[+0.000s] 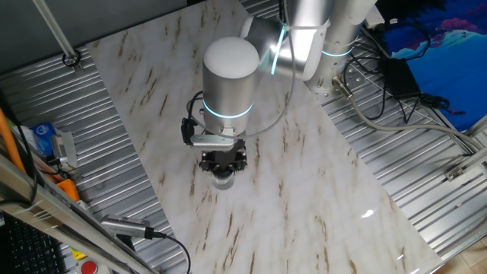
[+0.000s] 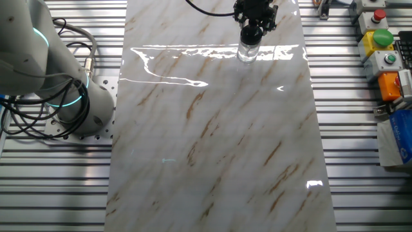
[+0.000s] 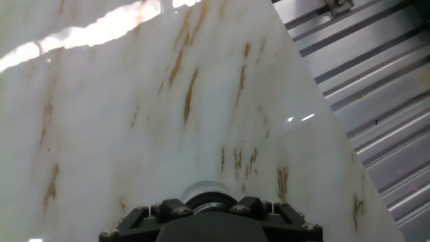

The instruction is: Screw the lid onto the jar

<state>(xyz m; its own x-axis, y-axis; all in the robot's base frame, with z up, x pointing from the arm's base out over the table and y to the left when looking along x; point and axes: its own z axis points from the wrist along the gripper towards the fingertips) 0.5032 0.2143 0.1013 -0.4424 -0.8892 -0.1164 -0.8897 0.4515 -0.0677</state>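
One fixed view, left to right. Clutter lies on the ribbed metal bench at the far left; the marble counter fills the middle; cables lie on the bench at the right. The arm reaches down over the counter's middle, and the pincer sits directly on top of the jar, of which only the pale lower body shows below the black fingers.

The other fixed view. The arm's base stands at the left, a button box at the right. At the top centre the jar stands upright on the counter with the pincer closed in over its mouth. The lid appears as a dark band at the jar's top, seemingly clenched between the fingers, though the contact itself is too small to confirm.

Hand view. Only a curved sliver of the jar shows past the black pincer body.

Risks, as judged. Nothing visibly braces the jar, so a turn may spin jar and lid together on the smooth marble and engage no thread. A lid seated slightly tilted would cross-thread. Off-centre downward force could tip or slide the jar.
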